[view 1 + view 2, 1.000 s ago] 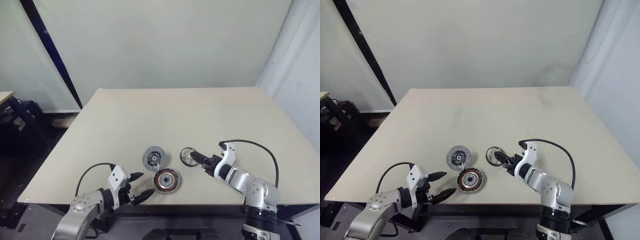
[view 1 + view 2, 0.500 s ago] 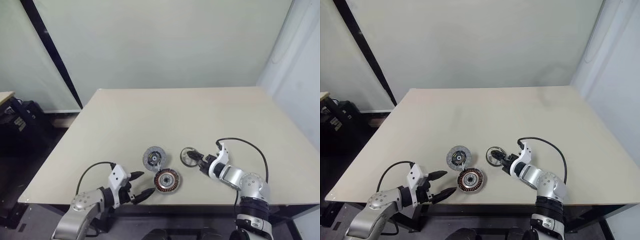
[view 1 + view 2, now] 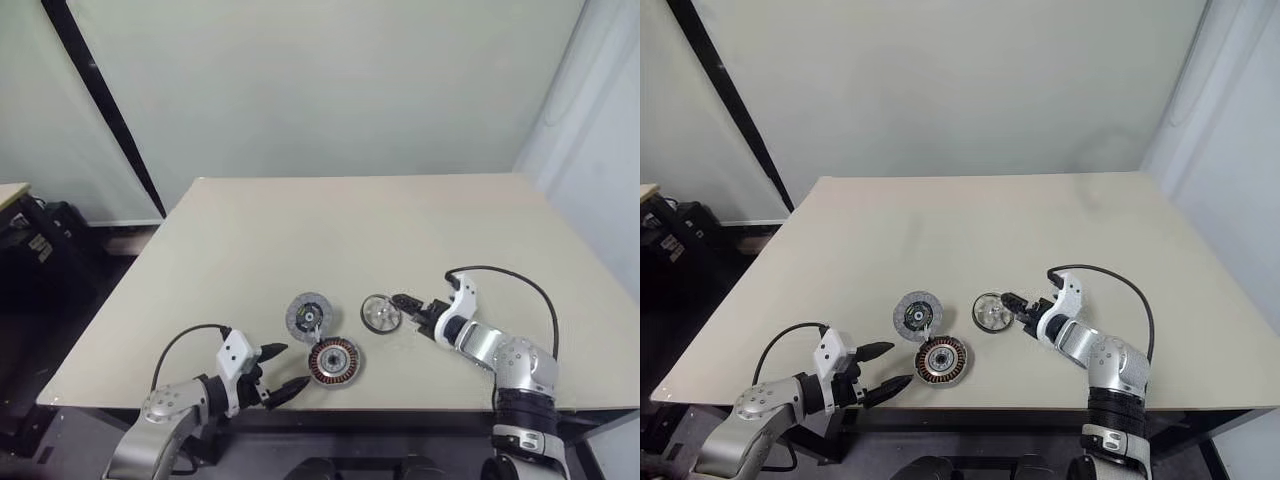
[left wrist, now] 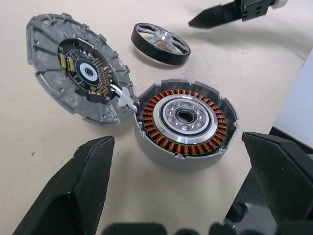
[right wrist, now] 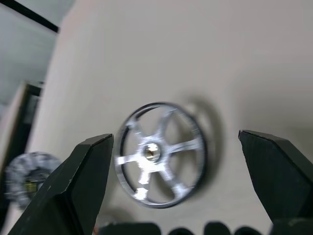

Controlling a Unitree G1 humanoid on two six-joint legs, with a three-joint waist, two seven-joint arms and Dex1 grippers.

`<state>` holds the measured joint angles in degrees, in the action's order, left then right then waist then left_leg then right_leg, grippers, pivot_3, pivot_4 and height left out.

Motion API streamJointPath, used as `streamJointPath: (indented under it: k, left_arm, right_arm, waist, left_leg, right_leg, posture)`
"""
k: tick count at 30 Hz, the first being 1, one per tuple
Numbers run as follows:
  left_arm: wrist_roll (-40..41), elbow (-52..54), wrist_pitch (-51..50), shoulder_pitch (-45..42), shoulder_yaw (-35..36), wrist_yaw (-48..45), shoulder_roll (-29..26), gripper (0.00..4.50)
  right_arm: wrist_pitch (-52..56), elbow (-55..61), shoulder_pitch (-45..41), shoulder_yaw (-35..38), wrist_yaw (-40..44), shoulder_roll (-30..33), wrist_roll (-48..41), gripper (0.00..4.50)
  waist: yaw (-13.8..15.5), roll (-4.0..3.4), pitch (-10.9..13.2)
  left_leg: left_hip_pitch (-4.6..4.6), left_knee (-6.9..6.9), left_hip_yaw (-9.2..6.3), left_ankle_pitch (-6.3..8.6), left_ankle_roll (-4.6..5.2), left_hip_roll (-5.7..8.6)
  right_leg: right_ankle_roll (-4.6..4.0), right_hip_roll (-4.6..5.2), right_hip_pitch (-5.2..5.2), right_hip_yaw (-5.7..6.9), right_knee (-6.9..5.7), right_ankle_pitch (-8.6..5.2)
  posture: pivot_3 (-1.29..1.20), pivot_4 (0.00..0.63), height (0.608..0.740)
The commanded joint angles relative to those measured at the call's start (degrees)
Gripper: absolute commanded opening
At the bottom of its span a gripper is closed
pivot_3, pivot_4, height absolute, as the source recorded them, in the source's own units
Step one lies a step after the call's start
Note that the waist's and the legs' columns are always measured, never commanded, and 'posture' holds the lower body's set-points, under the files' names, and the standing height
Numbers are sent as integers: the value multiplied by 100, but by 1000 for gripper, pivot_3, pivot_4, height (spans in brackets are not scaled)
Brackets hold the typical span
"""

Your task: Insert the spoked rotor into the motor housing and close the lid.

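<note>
Waiting at the near left corner of the tabletop, the left end effector hangs with its two black fingers spread wide and nothing between them, aimed toward the parts in the middle. Just beyond it and a little to the right lies the lid, flipped open beside the motor housing; from the left wrist view the lid leans against the housing rim, its inner face with the dark hub showing, and a white connector or wire seems to link the two. The motor housing sits upright with its ring of copper windings and silver centre exposed and its well empty. Further right, apart from the housing, the spoked rotor lies flat on the tabletop. The right end effector is just beside it on the right, fingers pointing at the wheel and opened wide; in the right wrist view the spoked rotor sits framed between the two fingertips but not yet gripped, as far as I can tell.

By this reading the task is at its very start: nothing has been inserted and the lid is still off. What remains is grasping the rotor, carrying it over the housing, seating it on the centre, then folding the lid shut on top.
</note>
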<state>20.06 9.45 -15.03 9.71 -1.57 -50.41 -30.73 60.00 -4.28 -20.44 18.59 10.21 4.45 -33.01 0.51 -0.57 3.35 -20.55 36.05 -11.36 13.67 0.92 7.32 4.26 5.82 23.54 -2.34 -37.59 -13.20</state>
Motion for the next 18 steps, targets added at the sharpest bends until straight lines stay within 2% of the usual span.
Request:
streamJointPath:
  k: [1, 18]
  left_arm:
    - [15, 116, 99, -109, 19, -9, 3, 4500]
    - [5, 189, 137, 3, 27, 70, 60, 4500]
  right_arm:
    - [-90, 37, -64, -290, 129, 75, 80, 4471]
    - [-228, -1083, -450, -330, 452, -410, -118, 4471]
  waist:
    - [-25, 0, 0]
    - [-107, 0, -1]
  left_leg:
    - [0, 0, 0, 0, 0, -1]
    - [4, 0, 0, -8, 13, -5]
  right_leg:
    - [0, 0, 0, 0, 0, 0]
    - [-1, -4, -1, 0, -1, 1]
  posture:
    - [0, 0, 740]
    - [0, 0, 740]
